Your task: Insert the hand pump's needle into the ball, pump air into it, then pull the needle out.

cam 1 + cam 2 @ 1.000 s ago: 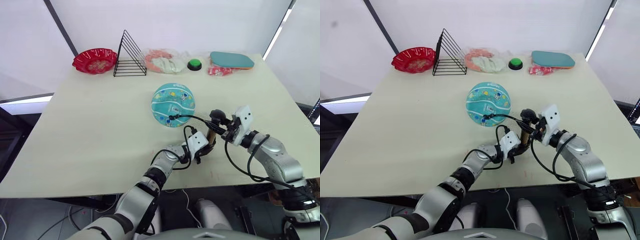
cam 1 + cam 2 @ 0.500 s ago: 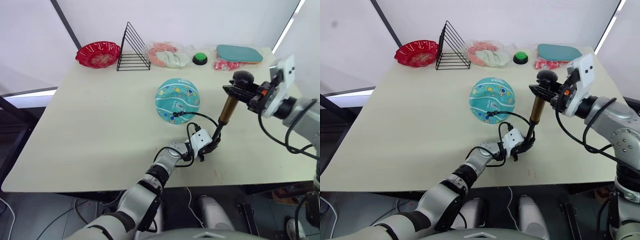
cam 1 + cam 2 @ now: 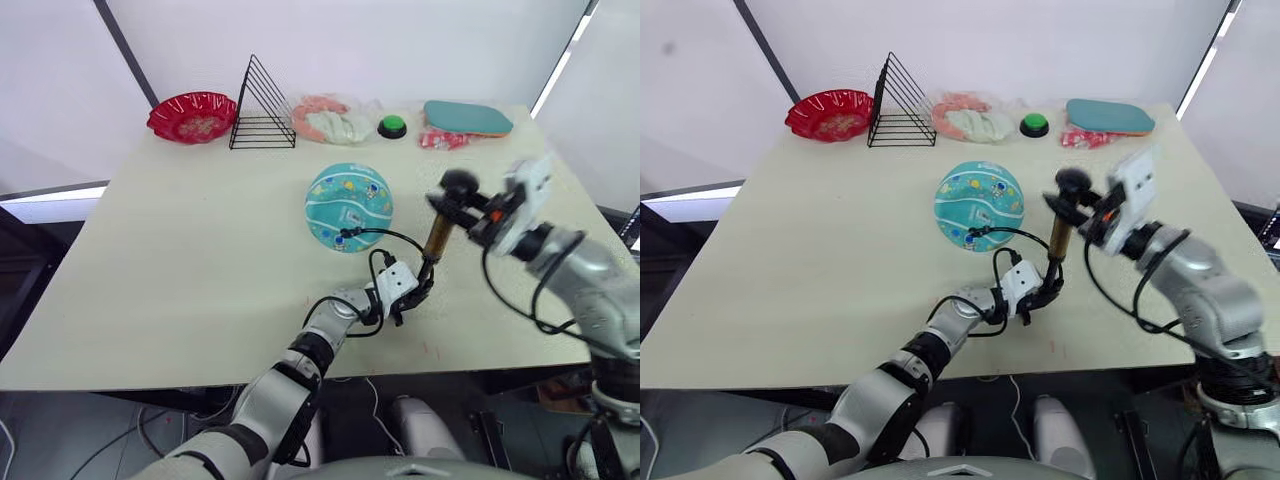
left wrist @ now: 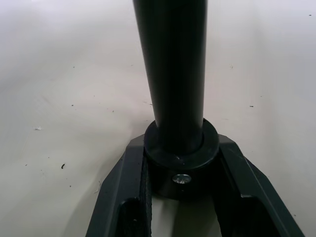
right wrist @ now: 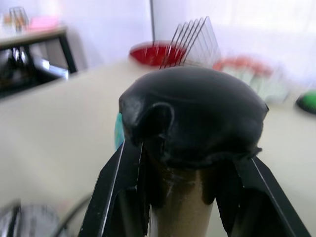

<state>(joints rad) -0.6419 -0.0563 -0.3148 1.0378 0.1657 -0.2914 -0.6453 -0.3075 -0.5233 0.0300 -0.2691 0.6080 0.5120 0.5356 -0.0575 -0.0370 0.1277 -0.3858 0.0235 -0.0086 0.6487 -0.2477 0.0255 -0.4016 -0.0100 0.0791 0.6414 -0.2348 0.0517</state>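
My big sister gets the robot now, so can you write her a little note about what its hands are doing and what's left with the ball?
Left gripper: shut on the hand pump at its lower black end, bracing it on the table.
Right gripper: shut on the pump's brass-coloured shaft, just below the black T-handle.
The ball sits on the table; the black hose runs to its near side, and the needle looks inserted, though it is too small to be sure.
Done: needle in, apparently. Left: keep pumping, then pull the needle out.

Bare table point(image 3: 180, 260) left of ball point(image 3: 348, 208), clutter along far edge
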